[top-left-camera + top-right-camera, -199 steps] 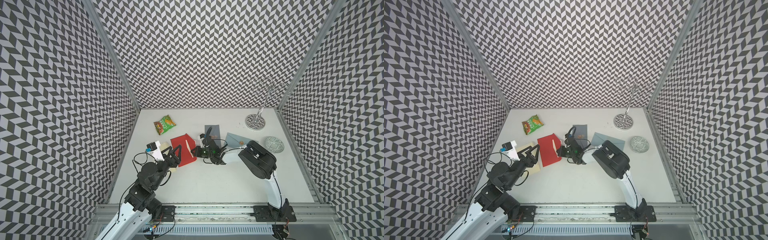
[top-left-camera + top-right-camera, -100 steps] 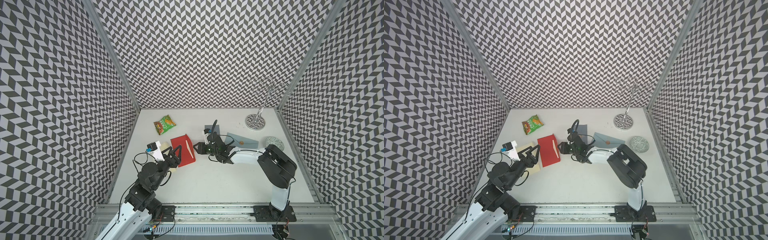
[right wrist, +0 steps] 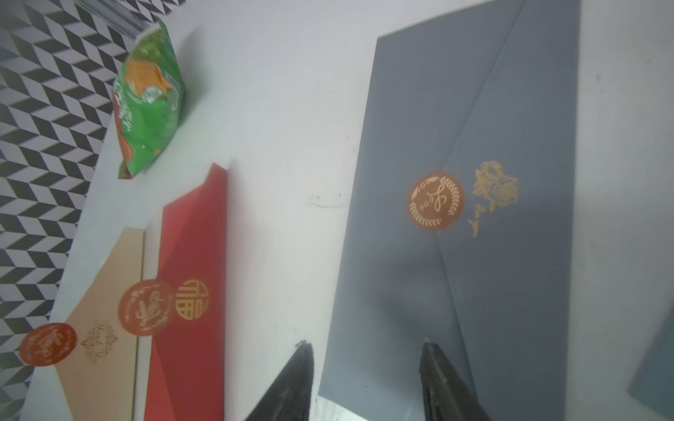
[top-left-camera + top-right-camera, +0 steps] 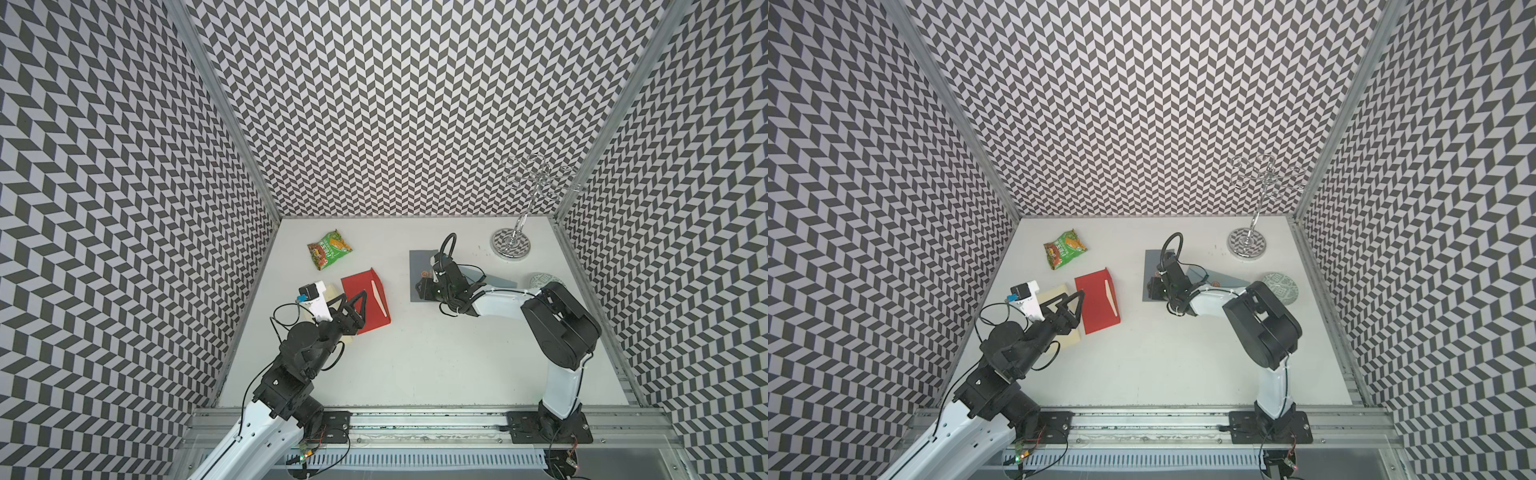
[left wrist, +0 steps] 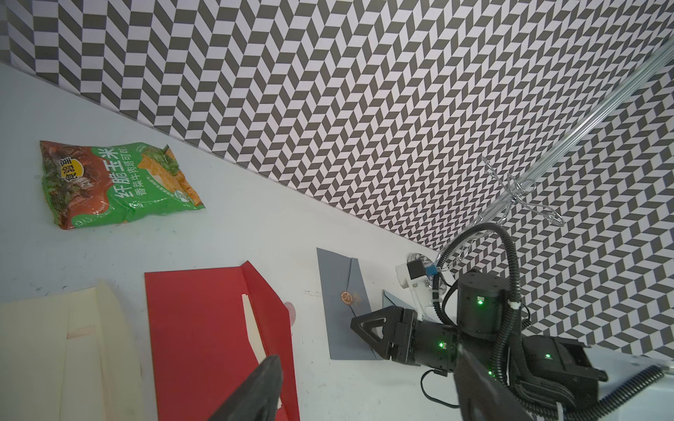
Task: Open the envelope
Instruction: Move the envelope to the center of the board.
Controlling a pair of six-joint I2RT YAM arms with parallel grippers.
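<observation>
Grey envelope (image 4: 420, 264) (image 3: 510, 109): flat on the white bench (image 4: 415, 353), near the red envelope (image 4: 365, 303) on the side toward the right arm. A strip of bare bench lies between the two. Flap down. A round orange seal (image 3: 436, 201) sits on the flap tip, with a gold flower print (image 3: 496, 189) just beside it.

Right pincer (image 3: 364, 345): low at the grey envelope's edge that faces the red envelope. Jaws apart, nothing between them. One tip is over the grey paper, the other over bare bench. Cannot tell whether either touches.

Left pincer (image 4: 354, 295): above the red envelope's edge on the left arm's side. Jaws spread wide, holding nothing.

Red envelope: a cream strip shows on its face.

Cream envelope (image 5: 54, 346): just beside the red envelope, on the side away from the grey one, partly under the left arm.

Green snack bag (image 4: 329, 249): beyond the red envelope toward the back wall, apart from it.
</observation>
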